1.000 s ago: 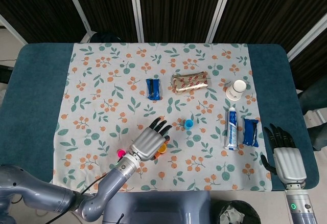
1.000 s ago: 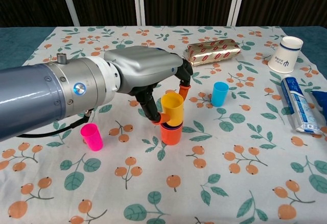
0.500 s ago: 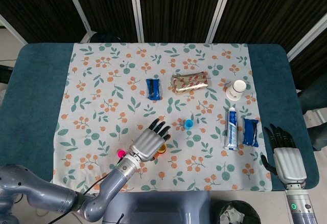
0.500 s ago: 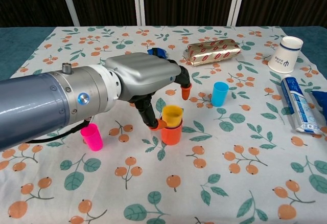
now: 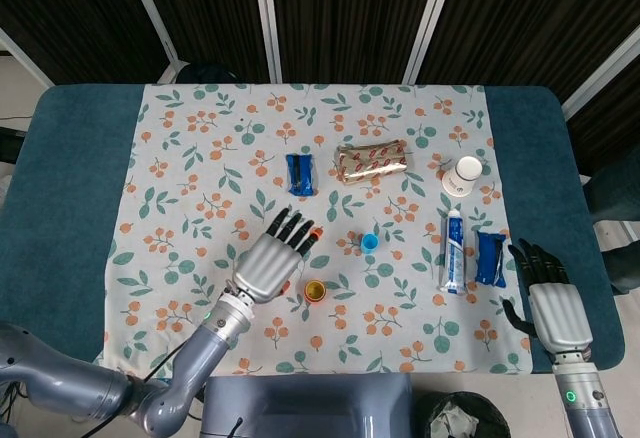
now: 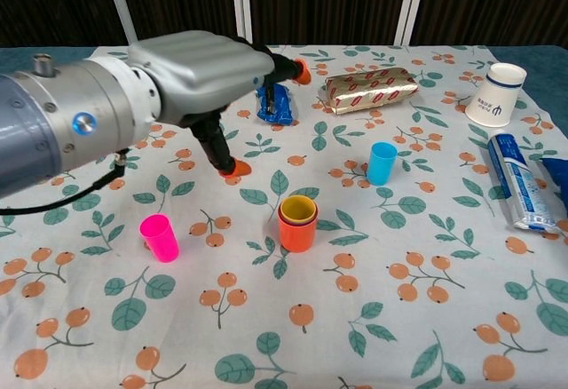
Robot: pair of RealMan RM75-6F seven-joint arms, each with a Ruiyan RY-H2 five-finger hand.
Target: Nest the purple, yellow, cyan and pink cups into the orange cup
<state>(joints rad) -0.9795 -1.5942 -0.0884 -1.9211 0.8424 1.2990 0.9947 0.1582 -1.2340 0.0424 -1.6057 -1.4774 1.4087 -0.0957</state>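
Chest view: left hand (image 6: pixel 200 74) open, empty; yellow cup (image 6: pixel 298 210) seated in orange cup (image 6: pixel 296 233); grip cyan cup (image 6: pixel 382 162) upright, low on its wall; right hand (image 5: pixel 553 308) open, starting to move

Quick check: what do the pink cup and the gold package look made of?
Pink cup: likely smooth plastic, going by its even, bright, slightly glossy colour. Gold package: probably metallic foil or film wrap, shiny and creased, with a printed pattern.

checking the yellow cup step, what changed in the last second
The left hand let go of the yellow cup, which now sits down inside the orange cup, and the hand drew away up and to the left, empty. The pink cup and cyan cup stayed put.
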